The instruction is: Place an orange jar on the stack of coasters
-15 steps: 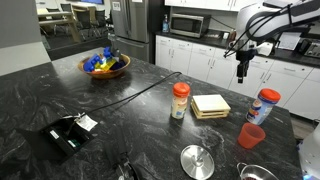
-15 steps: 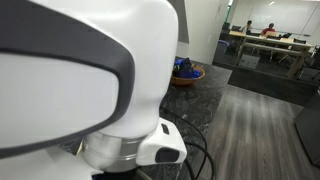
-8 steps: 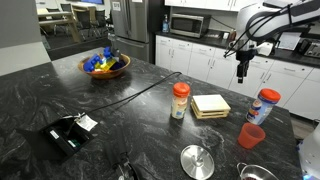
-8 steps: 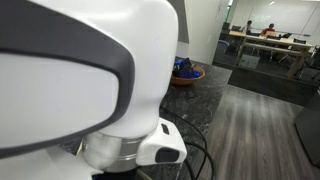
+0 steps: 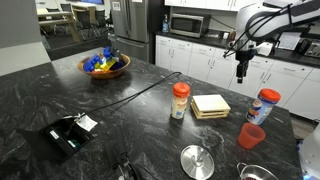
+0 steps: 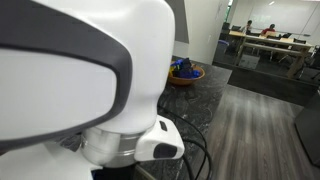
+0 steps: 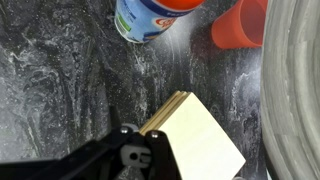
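In an exterior view the orange jar (image 5: 180, 100), clear with an orange-red lid and pale contents, stands upright on the dark counter. The stack of coasters (image 5: 210, 105) lies just beside it, apart from it. My gripper (image 5: 242, 71) hangs high above the counter, beyond the stack, and holds nothing. The frames do not show how wide its jaws stand. The wrist view looks down on the coasters (image 7: 200, 135). The orange jar is out of that view. Only a black part of the gripper shows at its bottom left.
A red-lidded jar with a blue label (image 5: 267, 105) (image 7: 150, 15), a red-orange cup (image 5: 251, 135) (image 7: 240, 25) and a round metal lid (image 5: 197, 160) stand near the stack. A bowl (image 5: 105, 65), a cable and a black device (image 5: 68, 133) lie further off. The robot arm (image 6: 80, 80) fills an exterior view.
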